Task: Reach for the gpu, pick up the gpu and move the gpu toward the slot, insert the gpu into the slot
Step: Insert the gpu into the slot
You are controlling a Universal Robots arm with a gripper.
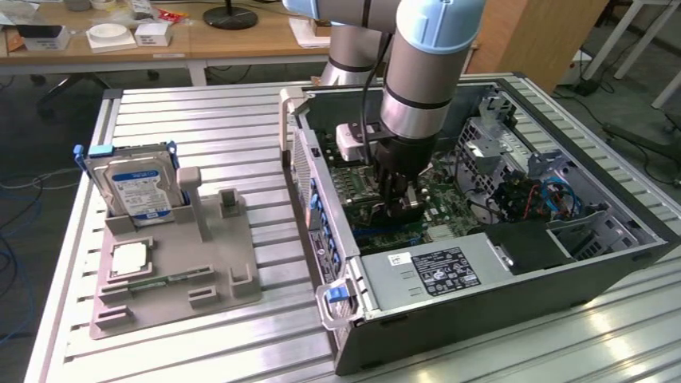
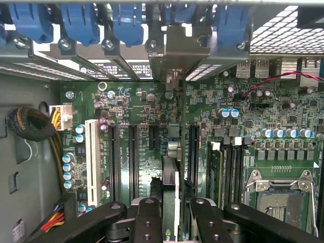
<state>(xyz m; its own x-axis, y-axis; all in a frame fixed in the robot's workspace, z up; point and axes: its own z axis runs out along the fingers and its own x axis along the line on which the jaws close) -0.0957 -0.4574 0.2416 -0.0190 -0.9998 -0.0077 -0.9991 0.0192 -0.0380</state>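
Note:
My gripper (image 1: 399, 206) is down inside the open computer case (image 1: 596, 263), over the green motherboard (image 1: 362, 187). In the wrist view its black fingers (image 2: 147, 215) are shut on the gpu (image 2: 171, 167), a thin card seen edge-on. The gpu's silver end bracket (image 2: 175, 48) stands against the case's rear wall among the blue slot clips (image 2: 129, 23). The card runs between two long black slots (image 2: 132, 157) (image 2: 194, 152) and hides the slot beneath it. I cannot tell whether its edge is seated in that slot.
Outside the case, a grey fixture tray (image 1: 229, 291) holds an upright blue-labelled hard drive (image 1: 133, 187), a processor chip (image 1: 130, 259) and a memory stick (image 1: 159, 281). Inside are the power supply (image 1: 436, 271), a white slot (image 2: 92, 159), the processor socket (image 2: 283, 195) and a cable bundle (image 2: 30, 124).

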